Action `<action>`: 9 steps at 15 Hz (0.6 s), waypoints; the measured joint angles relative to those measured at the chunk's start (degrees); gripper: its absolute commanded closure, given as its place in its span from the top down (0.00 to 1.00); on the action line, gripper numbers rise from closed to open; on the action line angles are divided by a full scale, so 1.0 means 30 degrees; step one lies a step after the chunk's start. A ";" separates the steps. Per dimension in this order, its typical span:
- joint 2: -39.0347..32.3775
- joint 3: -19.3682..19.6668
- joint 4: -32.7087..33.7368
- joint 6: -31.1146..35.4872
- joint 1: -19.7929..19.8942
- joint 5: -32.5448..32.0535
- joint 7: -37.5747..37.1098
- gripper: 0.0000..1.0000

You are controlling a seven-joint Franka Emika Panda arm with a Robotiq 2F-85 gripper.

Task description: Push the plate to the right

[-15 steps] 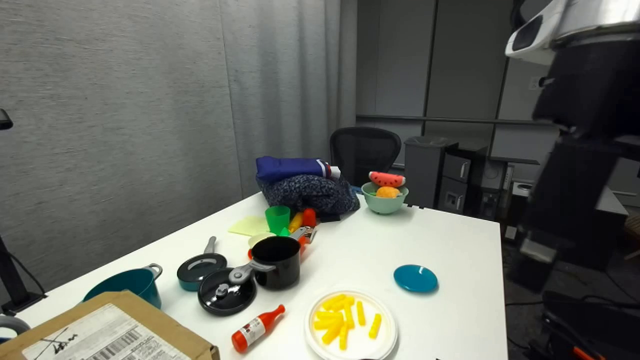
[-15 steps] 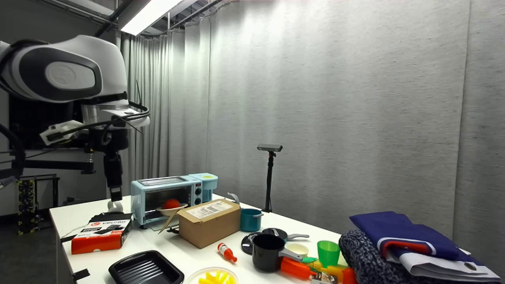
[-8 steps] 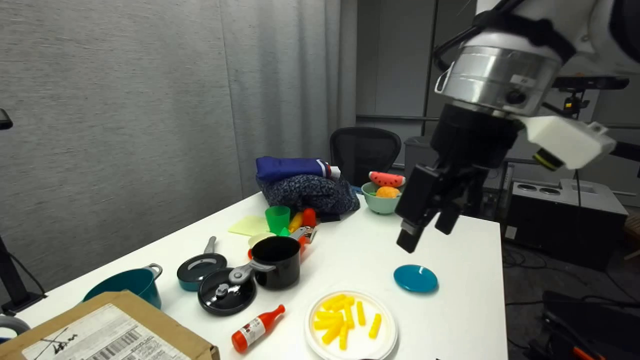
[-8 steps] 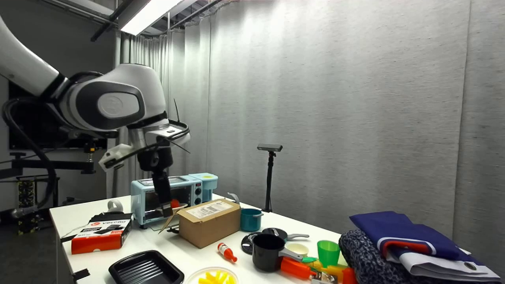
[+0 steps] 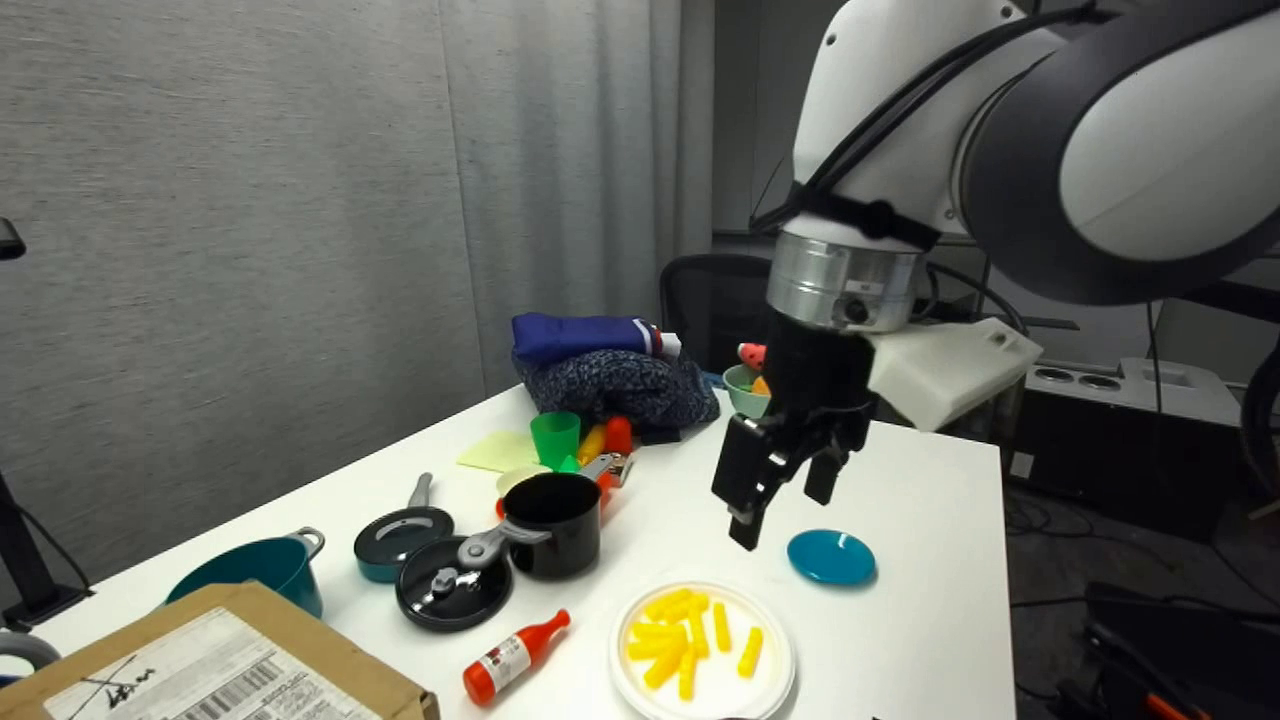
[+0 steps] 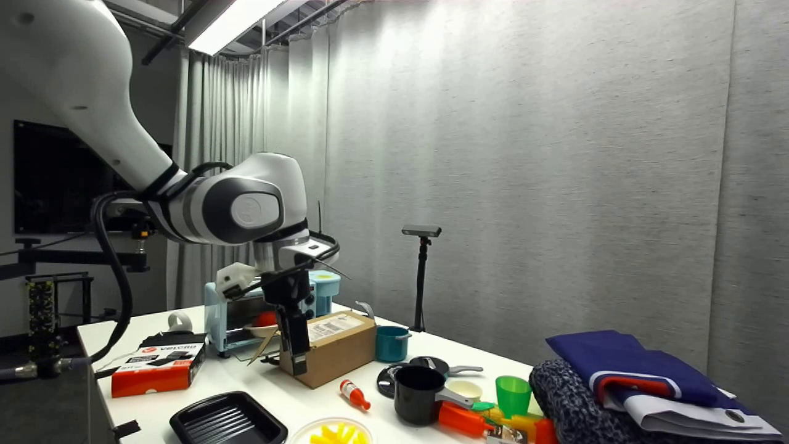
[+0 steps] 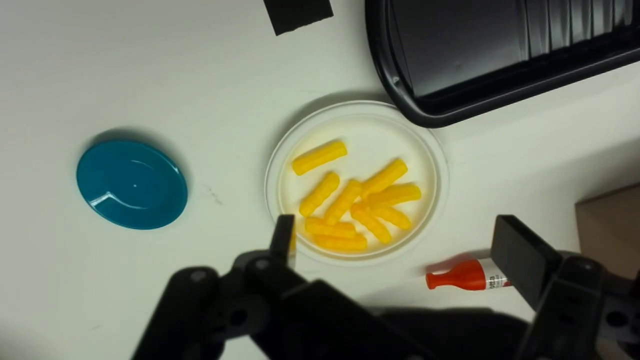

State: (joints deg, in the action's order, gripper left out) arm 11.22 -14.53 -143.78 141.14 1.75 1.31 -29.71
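Note:
The round white plate (image 5: 738,690) with several yellow pieces lies flat on the table. It also shows in the wrist view (image 7: 365,132), and its far part shows at the bottom edge of an exterior view (image 6: 300,435). My gripper (image 5: 785,510) is open and empty, pointing down high above the plate, at its side away from the black tray. It also shows in an exterior view (image 6: 299,362), in front of the cardboard box. In the wrist view, my fingers (image 7: 400,245) are wide apart over the plate's lower side, not touching it.
A teal dish (image 7: 132,185) lies beside the plate. A black ribbed tray (image 7: 465,55) overlaps the plate's rim in the wrist view; I cannot tell if they touch. A red bottle (image 5: 515,658), black pot (image 5: 553,525) and cardboard box (image 5: 215,665) are nearby.
The arm has swung in from the table's side, lowering my gripper toward the plate. The plate and other objects have not moved.

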 measured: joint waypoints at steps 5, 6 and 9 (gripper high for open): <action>-0.0900 0.0375 0.0274 0.0162 -0.0212 -0.0413 -0.0389 1.00; -0.0872 0.0376 0.0273 0.0162 -0.0240 -0.0413 -0.0390 1.00; -0.0973 0.0508 0.0243 0.0171 -0.0438 -0.0413 -0.0390 1.00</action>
State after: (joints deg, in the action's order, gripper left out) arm 8.30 -13.01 -143.05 141.66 0.43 0.07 -30.88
